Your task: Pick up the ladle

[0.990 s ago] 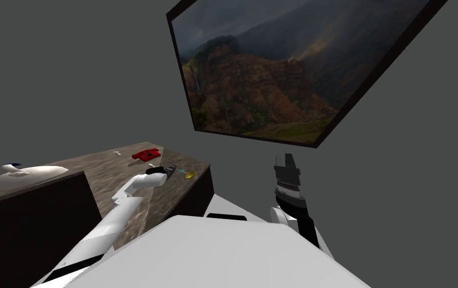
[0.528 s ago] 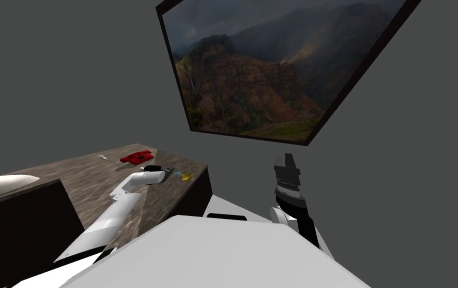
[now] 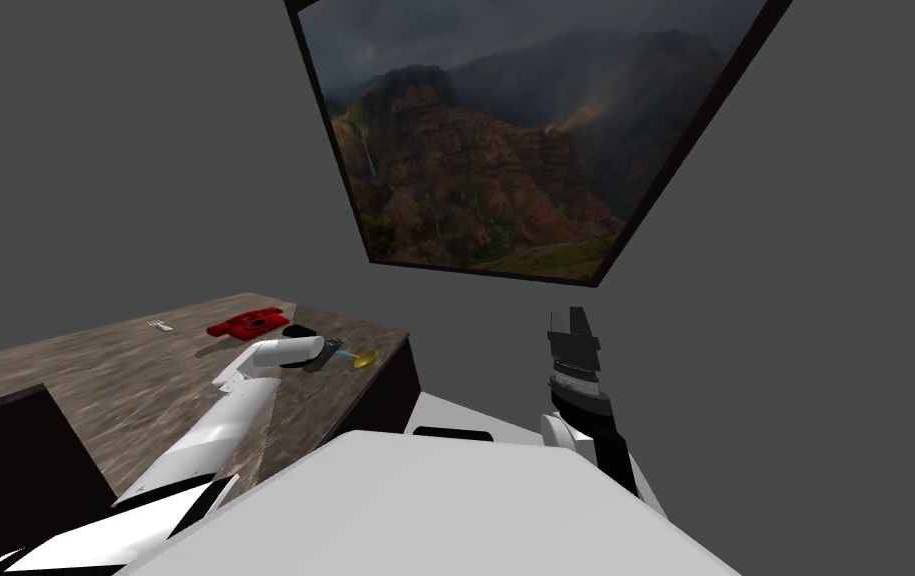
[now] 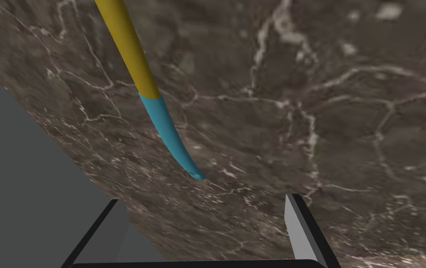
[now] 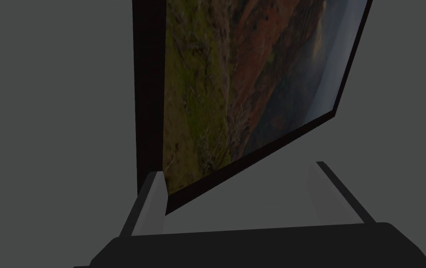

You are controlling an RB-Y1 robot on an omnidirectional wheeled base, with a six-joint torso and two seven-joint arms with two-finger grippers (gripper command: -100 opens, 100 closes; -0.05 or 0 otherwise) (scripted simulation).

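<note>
Head view, centre-left of frame: the left gripper (image 3: pixel 328 355) hovers low over the counter (image 3: pixel 125 375), fingers spread wide. The ladle (image 3: pixel 357 357) lies just ahead of it near the counter's right corner, its blue handle end facing the gap, untouched. Right gripper (image 3: pixel 573 322), centre-right, is raised with its fingers parted.

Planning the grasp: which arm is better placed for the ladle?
Left. Its open jaws hang over the counter, the ladle handle's tip just ahead; the right arm stands away from it.
</note>
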